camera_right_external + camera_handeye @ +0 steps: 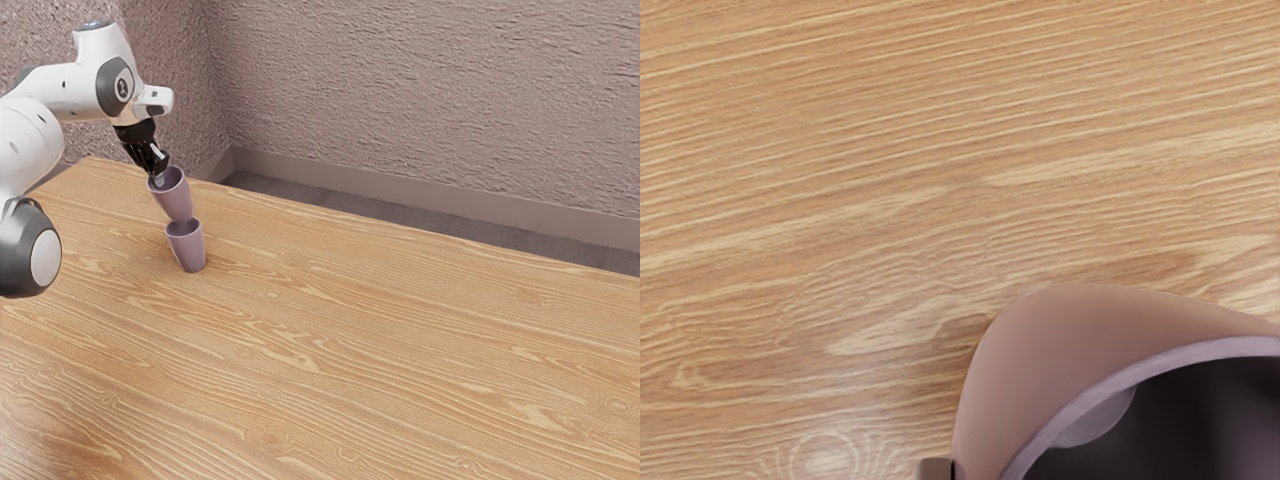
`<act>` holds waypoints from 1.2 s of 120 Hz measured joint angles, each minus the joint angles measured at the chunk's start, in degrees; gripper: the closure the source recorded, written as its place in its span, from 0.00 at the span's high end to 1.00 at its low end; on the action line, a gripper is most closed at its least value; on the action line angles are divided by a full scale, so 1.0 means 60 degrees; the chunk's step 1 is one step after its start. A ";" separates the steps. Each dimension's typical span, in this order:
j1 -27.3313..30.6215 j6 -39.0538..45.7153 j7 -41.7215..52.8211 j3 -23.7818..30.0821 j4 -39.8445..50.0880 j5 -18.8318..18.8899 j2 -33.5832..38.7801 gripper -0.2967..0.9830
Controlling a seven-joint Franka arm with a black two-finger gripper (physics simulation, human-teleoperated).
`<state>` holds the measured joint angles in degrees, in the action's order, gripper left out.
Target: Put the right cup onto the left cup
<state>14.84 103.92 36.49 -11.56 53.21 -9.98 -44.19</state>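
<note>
The black gripper (156, 176) is at the rim of the upper mauve cup (173, 200) in the exterior view, shut on its wall. That cup slants a little, mouth up, over the other mauve cup (187, 248), which stands on the table. The upper cup's base overlaps the lower cup's mouth in this view; whether they touch I cannot tell. In the wrist view, the held cup (1040, 360) shows its outer wall, pale rim and dark inside, with a small piece of the gripper (936, 468) beside it.
The wooden table (380, 340) extends toward the exterior view's right and front. Behind its far edge are a grey floor strip and a rough wall (420, 100) with a baseboard.
</note>
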 joint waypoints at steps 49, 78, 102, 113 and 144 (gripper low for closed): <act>0.0142 -0.0222 0.0174 -0.0072 0.0070 -0.0505 -0.0025 0.15; 0.0149 -0.0238 0.0231 -0.0079 0.0072 -0.0591 -0.0132 0.15; 0.0172 -0.0195 0.0264 -0.0081 0.0098 -0.0643 -0.0201 0.15; 0.0201 -0.0182 0.0276 -0.0082 0.0120 -0.0688 -0.0264 0.15; 0.0207 -0.0203 0.0250 -0.0048 0.0160 -0.1015 -0.0339 0.39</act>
<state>16.08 102.71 37.99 -11.85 54.17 -16.07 -46.22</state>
